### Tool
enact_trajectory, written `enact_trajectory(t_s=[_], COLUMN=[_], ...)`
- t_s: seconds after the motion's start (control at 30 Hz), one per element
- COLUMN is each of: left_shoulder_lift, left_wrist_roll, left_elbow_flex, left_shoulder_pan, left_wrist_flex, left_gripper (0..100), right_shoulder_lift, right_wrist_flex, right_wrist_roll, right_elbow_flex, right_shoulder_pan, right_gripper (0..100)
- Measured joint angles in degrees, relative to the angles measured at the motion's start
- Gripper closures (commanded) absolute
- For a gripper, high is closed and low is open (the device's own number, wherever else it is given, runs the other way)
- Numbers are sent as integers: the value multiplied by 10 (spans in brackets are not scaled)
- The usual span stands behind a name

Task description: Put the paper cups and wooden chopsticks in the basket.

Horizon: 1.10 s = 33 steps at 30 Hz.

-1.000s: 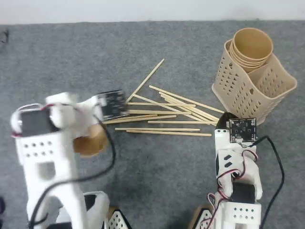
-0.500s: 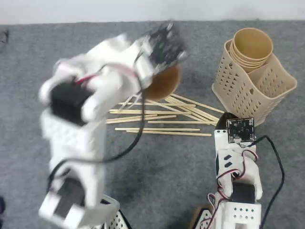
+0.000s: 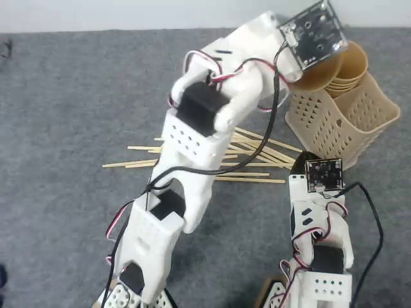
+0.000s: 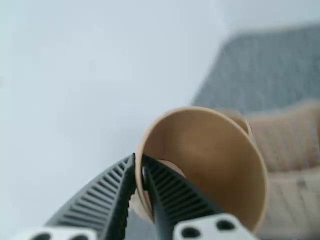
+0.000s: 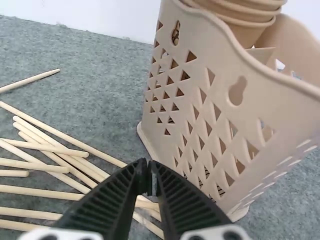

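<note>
Holding 1 paper cup (image 4: 210, 155) by its wall: my left claw (image 4: 138, 165) pinches it at the rim, 1 finger inside the mouth and 1 outside. The high view shows that arm stretched far across the counter (image 3: 70, 96). The cup hangs tilted right over the stack of cups (image 3: 352, 64) standing in the basket (image 3: 334, 125). I cannot tell whether it touches the stack or sits just above it.

The basket is tan perforated plastic, upright near the counter's far edge. The stack sits in its far compartment.

My right claw (image 5: 148, 179) has its fingers pressed together, gripping nothing. It sits low over the counter, just beside the basket's foot.

The wooden chopsticks (image 3: 260, 153) lie loose on the counter in a scattered fan beside the basket. Part of the fan is hidden under my left arm. The nearest sticks run close to the right claw.

Surface: a grey, felt-like covering with a fibrous texture, spread over all of the counter in view.
Room: a plain white wall (image 3: 128, 13) runs along the far edge.
</note>
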Motion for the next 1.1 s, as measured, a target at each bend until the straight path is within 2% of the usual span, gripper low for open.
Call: enact_trajectory(t_s=[0.13,0.3,0.47,0.77,0.97,1.1], left_shoulder_lift=[1,1,1,6,52,77], left_wrist_roll=[37,48,68,121,127,130], left_elbow_flex=[-4,44,108,133,162,162], left_shoulder_pan=[15,50,55,76,86,69], left_wrist_flex=[-106,-158,-209,-228,-236,-236], left_gripper=[991,991,991,991,989,987], right_shoulder_lift=[0,0,0,0,0,0], right_wrist_flex=[0,0,0,0,0,0], right_wrist_roll=[0,0,0,0,0,0], right_elbow_flex=[0,0,0,0,0,0], right_shoulder_pan=[0,-1,-15,-16,-16,-17], right_gripper=[991,991,991,991,991,990])
